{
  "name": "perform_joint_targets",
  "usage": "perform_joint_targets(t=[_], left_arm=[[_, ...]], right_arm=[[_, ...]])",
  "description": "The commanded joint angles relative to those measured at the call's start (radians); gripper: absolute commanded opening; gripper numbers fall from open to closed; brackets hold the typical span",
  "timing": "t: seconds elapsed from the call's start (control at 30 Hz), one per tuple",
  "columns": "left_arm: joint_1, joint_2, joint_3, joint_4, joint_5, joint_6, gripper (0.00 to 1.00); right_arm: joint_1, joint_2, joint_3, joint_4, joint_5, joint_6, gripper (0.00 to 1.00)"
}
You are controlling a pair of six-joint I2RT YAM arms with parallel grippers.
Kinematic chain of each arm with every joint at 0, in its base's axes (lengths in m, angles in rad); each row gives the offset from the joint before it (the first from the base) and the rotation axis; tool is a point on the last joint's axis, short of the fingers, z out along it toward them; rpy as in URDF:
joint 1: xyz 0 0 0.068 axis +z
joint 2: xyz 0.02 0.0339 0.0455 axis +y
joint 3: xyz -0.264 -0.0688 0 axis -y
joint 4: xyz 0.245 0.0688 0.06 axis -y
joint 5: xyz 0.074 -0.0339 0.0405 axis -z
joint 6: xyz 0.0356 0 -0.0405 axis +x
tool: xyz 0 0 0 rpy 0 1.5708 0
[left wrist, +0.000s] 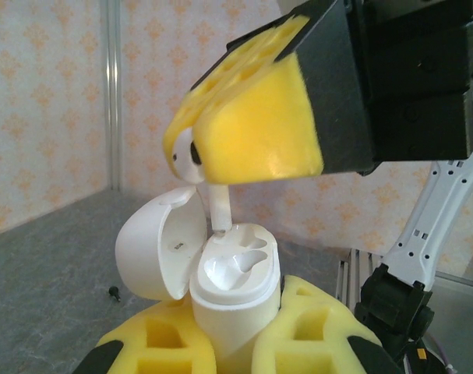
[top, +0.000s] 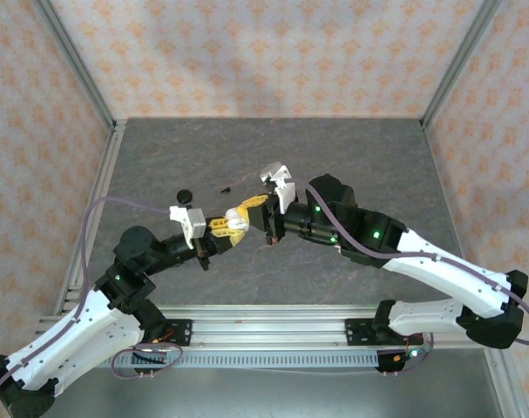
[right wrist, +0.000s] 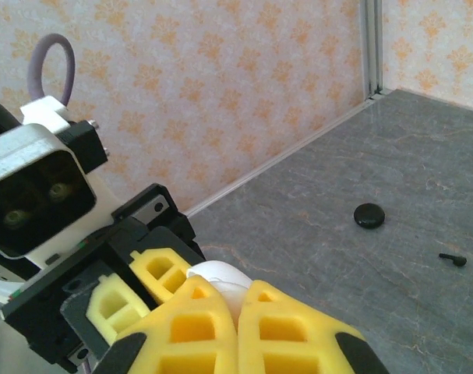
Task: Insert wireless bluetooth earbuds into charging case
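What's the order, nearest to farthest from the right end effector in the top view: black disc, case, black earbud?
1. Case, just lower-left of it.
2. Black earbud, on table, upper-left.
3. Black disc, farthest left.

Orange-patterned walls (top: pixel 273 52) back the grey marbled counter (top: pixel 351 148), where a small black disc (top: pixel 184 195) lies left of centre.
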Motion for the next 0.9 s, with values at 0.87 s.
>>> perform_joint_targets(t=[0.87], left_arm=[[-0.008,-0.013,0.031,-0.009,-0.020,0.025,0.00]], right_arm=[[0.014,0.077,0.085,-0.060,-0.085,-0.025,0.00]])
